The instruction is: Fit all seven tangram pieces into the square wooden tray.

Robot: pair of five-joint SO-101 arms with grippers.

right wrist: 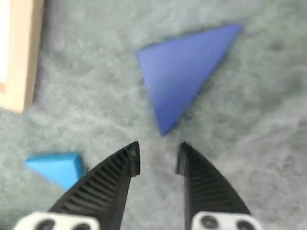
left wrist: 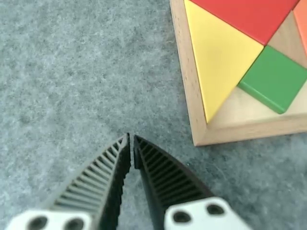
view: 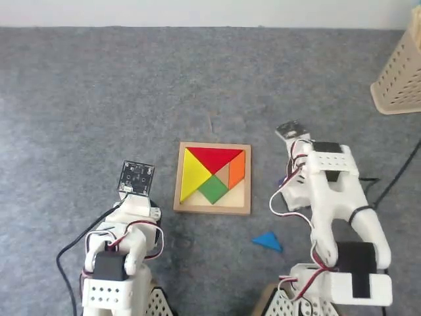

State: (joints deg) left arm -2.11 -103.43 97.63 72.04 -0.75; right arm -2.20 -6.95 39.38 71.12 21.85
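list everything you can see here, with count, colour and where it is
wooden tray: 1, light wood, mid-carpet between the arms
red triangle: 1, red, in tray, far side
yellow triangle: 1, yellow, in tray, left side
green square: 1, green, in tray, middle
orange piece: 1, orange, in tray, right side
light blue triangle: 1, light blue, on carpet
dark blue triangle: 1, dark blue, on carpet
basket: 1, beige, far right
carpet: 1, grey
left end effector: 1, black, shut, near tray corner
right end effector: 1, black, open, at dark blue triangle
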